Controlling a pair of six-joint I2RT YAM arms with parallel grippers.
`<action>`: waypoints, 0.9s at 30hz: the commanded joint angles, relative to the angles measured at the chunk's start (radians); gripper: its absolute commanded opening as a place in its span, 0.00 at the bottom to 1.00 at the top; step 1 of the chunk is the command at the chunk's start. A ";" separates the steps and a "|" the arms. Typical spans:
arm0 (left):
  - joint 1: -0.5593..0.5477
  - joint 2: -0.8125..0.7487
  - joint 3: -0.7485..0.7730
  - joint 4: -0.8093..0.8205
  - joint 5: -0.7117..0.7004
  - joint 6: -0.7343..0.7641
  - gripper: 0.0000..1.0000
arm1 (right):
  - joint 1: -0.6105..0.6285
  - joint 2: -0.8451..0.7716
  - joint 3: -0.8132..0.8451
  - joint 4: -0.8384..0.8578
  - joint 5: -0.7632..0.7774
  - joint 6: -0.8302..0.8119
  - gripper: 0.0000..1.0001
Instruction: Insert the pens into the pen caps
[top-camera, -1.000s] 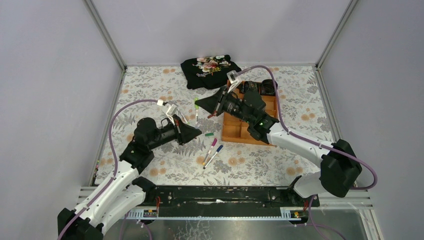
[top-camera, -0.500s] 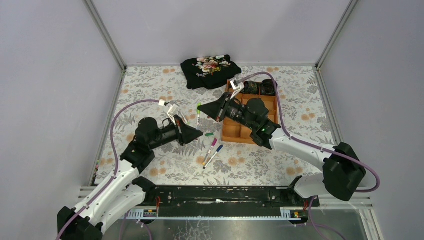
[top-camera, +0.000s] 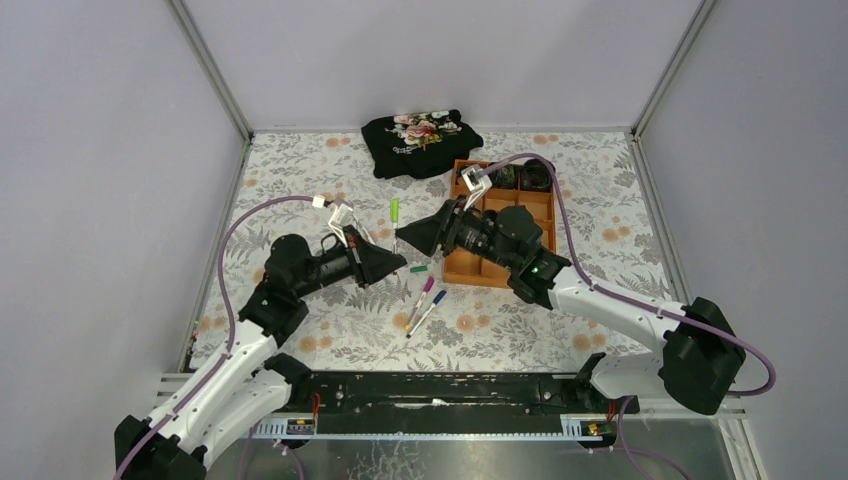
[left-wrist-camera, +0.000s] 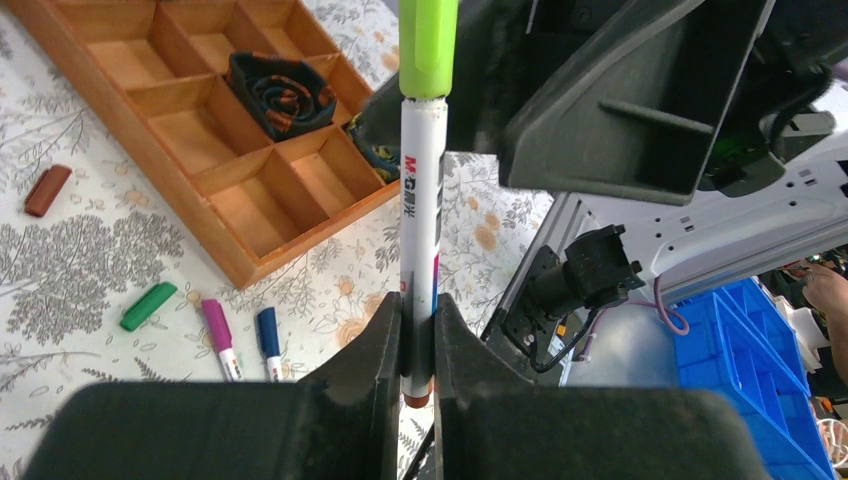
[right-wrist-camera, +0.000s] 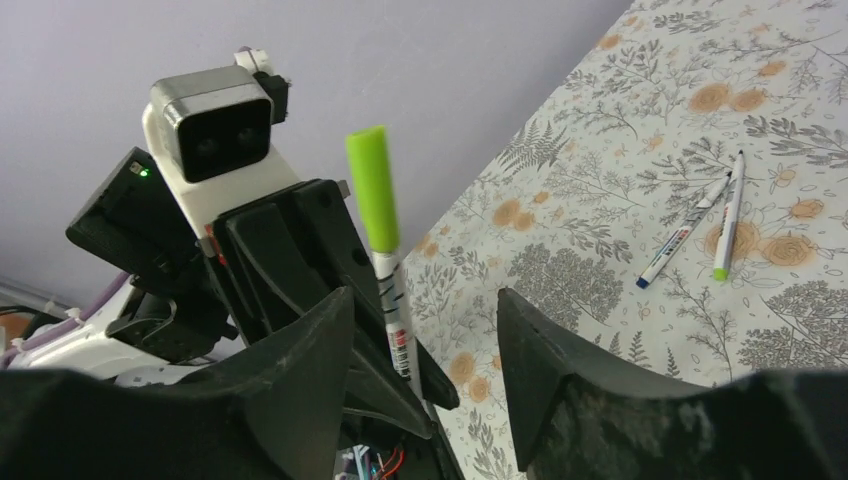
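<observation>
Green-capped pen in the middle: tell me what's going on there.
The left gripper holds a white pen, jaws shut on its lower end, with the light green cap on top. The right gripper has its jaws open, gripping nothing. More pens and a dark green cap lie on the table.

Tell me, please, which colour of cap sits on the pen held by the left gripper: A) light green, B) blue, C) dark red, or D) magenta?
A: the left gripper is shut on the lower end of an upright pen, and a light green cap covers the pen's top end.
</observation>
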 joint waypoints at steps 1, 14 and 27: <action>0.004 -0.048 0.020 0.092 0.030 -0.009 0.00 | -0.030 -0.038 0.100 -0.081 -0.045 -0.025 0.64; 0.003 -0.106 0.009 0.027 0.071 -0.019 0.00 | -0.064 0.111 0.319 -0.038 -0.327 -0.023 0.65; 0.004 -0.098 0.036 0.094 0.027 -0.061 0.00 | -0.063 0.129 0.242 -0.072 -0.454 -0.031 0.00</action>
